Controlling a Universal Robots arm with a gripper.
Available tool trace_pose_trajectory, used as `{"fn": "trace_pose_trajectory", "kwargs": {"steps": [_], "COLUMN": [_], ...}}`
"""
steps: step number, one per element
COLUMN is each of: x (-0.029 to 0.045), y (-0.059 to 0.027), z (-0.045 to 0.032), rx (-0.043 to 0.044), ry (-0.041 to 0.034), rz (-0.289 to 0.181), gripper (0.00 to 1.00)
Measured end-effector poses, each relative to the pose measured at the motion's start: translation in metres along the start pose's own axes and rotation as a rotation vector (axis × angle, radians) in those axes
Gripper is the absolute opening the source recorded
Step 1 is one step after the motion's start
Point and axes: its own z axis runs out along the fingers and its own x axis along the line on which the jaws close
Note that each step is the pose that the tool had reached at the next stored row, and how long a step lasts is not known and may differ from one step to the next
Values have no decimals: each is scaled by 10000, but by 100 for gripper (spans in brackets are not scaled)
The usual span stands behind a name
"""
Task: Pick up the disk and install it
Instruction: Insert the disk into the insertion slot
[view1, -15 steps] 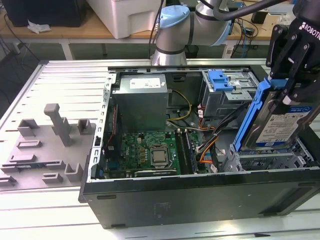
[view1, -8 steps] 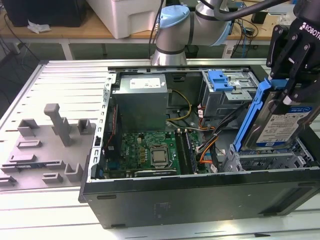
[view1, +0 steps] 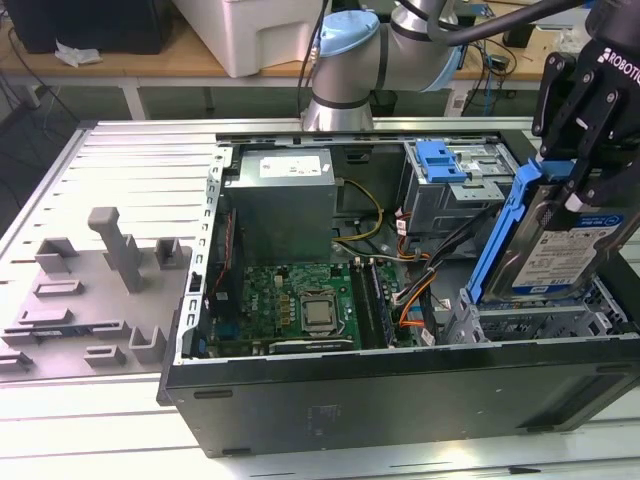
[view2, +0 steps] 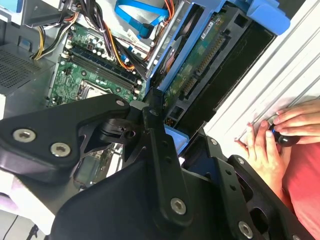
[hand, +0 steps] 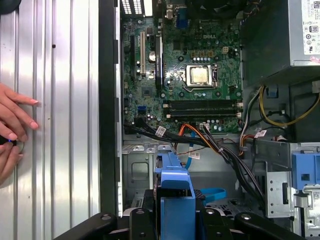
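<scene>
The disk (view1: 555, 250), a flat silver rectangular hard drive with a blue-and-white label in a blue plastic carrier frame, is clamped at its upper end between the jaws of the black gripper (view1: 580, 180), so the pick-up is done. Installing is left. The disk hangs below the jaws over the grey metal drive cage (view1: 540, 325) of the open black computer case (view1: 400, 390), not seated. Its long axis runs steeply down from the jaws, leaning. Whether its lower end touches the cage I cannot tell.
</scene>
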Motion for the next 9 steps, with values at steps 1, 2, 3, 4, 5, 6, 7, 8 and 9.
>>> {"fn": "trace_pose_trajectory", "kwargs": {"steps": [1,2,3,4,5,6,7,8,9], "x": [0,0,0,0,0,0,0,0,0], "y": [0,0,0,0,-1,-1,-1,-1,-1], "z": [2,5,6,8,9,10,12,13,17], "rx": [0,0,0,0,0,0,0,0,0], "ry": [1,1,1,1,1,1,1,1,2], "rz": [0,0,0,0,0,0,0,0,0], "gripper": [37,37,37,37,37,37,37,37,37]}}
